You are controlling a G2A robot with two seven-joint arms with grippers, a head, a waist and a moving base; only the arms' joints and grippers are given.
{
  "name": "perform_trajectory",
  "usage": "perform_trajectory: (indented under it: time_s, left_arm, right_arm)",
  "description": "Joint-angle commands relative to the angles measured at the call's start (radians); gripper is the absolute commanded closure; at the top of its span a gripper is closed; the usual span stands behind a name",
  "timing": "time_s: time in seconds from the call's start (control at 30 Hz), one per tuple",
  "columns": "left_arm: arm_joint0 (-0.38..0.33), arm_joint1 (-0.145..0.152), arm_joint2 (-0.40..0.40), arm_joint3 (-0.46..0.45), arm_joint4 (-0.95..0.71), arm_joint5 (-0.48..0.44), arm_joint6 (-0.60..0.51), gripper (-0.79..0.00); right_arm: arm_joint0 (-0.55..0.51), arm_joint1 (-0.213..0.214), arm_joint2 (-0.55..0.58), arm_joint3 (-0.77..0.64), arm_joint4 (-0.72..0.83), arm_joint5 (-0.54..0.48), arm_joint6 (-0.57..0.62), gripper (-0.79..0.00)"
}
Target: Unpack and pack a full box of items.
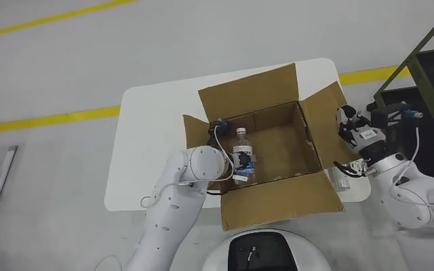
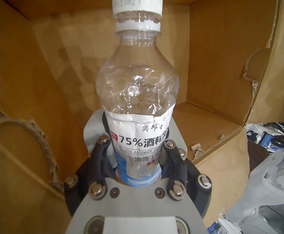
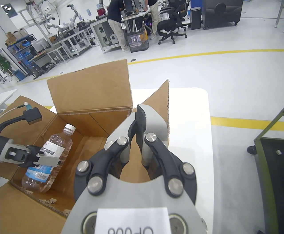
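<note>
Clear, thin plastic, dented and crumpled above the label: the bottle looks light and soft-walled, likely to buckle under a hard squeeze and to slide on its glossy wrap. The labelled waist seems the soundest place to take hold, since the shoulder is already creased and the white cap is narrow. The left gripper is clamped on exactly that band, one finger on each side of the bottle. The bottle sits inside the cardboard box, close to its left wall, tilted with the cap towards the far wall; whether its base touches the floor is unclear. The right gripper is outside the box's right flap, pads pressed together on nothing. The box stands on a white table.
</note>
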Motion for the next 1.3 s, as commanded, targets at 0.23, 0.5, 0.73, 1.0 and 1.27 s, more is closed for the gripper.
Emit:
perform_trajectory:
  time_s: [0.23,0.5,0.73,1.0,1.27]
  left_arm:
    - [-0.086,-0.016,0.062,0.166,-0.006,0.001,0.0,0.0]
    - [-0.134,-0.028,0.098,0.249,-0.016,0.006,0.006,0.0]
    - [-0.151,-0.031,0.112,0.284,-0.014,0.006,0.006,-0.785]
    - [-0.152,-0.026,0.103,0.276,-0.021,-0.007,-0.007,-0.785]
    - [-0.144,-0.013,0.078,0.195,-0.014,-0.02,-0.02,-0.785]
  right_arm:
    - [0.003,0.001,-0.001,-0.01,-0.002,0.0,0.003,0.0]
    - [0.003,0.003,0.0,0.001,-0.004,-0.006,0.001,0.0]
    - [0.014,0.004,-0.007,0.01,-0.002,-0.008,0.001,0.0]
    - [0.027,0.007,-0.002,0.018,-0.024,-0.011,0.014,-0.003]
    - [0.049,0.01,0.04,0.006,0.037,0.004,0.03,-0.209]
